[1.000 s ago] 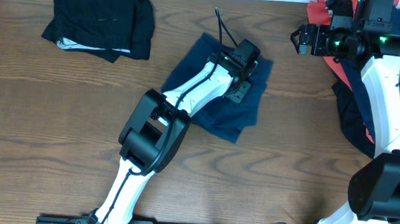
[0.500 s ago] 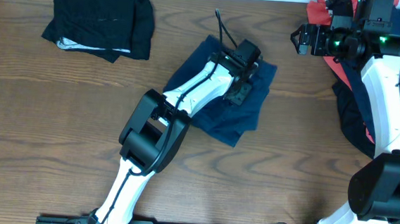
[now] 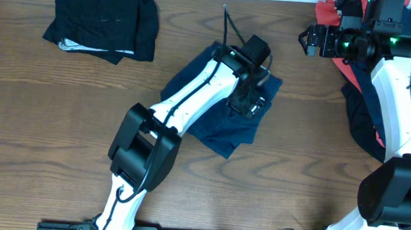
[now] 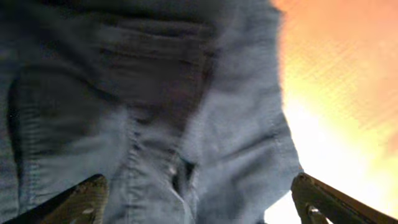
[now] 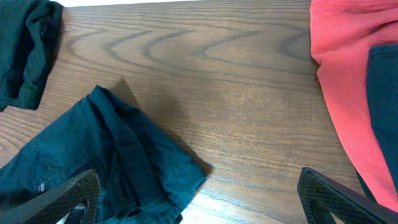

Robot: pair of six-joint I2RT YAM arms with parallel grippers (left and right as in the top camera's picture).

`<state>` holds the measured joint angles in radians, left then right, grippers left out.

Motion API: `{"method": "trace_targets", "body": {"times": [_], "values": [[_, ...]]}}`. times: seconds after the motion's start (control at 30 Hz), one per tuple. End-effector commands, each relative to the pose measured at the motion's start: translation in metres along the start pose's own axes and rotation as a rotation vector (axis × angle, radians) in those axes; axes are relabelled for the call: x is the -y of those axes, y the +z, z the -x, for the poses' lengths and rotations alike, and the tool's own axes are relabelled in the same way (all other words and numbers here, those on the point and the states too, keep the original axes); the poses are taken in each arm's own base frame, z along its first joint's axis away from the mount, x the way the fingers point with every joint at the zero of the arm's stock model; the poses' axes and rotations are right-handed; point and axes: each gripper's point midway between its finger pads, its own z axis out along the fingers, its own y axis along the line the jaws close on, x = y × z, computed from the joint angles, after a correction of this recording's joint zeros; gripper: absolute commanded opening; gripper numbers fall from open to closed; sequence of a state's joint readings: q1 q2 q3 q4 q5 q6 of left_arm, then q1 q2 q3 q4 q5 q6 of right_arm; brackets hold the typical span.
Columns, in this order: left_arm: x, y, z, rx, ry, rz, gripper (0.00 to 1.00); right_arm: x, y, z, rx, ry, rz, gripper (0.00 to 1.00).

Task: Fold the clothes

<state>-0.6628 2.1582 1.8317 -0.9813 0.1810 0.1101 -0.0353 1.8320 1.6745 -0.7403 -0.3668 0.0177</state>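
The navy blue garment (image 3: 221, 133) lies crumpled near the middle of the counter (image 3: 46, 118), a little toward the back edge, folded over itself into a rough slanted oblong with one corner pointing at the front edge. In the left wrist view its seams and a stitched panel (image 4: 155, 93) fill most of the frame (the cloth reads grey-blue and soft-focused there). The left end effector (image 3: 248, 100) hangs just over the garment's upper right part; its two fingers (image 4: 87, 198) stand wide apart with cloth lying loose beneath them and nothing pinched between. A black garment (image 3: 103, 21) lies folded in the back left corner, well apart from the navy one. At the back right corner a coral red garment (image 3: 348, 67) lies heaped with more dark navy cloth (image 3: 357, 118) partly over it, along the right edge. The right end effector (image 3: 308, 41) hovers above bare wood beside that heap, fingers spread wide and empty; its wrist view looks across the counter (image 5: 249, 93) to the navy garment (image 5: 106, 155), with red cloth (image 5: 342, 93) at the right.
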Motion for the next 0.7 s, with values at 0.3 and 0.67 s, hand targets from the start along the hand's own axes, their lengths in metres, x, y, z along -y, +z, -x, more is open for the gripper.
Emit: {"method": "trace_targets", "body": {"times": [0.3,0.67], "values": [[0.028,0.035,0.001,-0.03,0.268,0.082,0.98,-0.006,0.003,-0.002,-0.008,-0.017,0.015,0.99],[-0.015,0.057,0.001,-0.061,0.146,0.296,0.98,-0.005,0.003,-0.001,-0.006,-0.023,0.009,0.99]]}}
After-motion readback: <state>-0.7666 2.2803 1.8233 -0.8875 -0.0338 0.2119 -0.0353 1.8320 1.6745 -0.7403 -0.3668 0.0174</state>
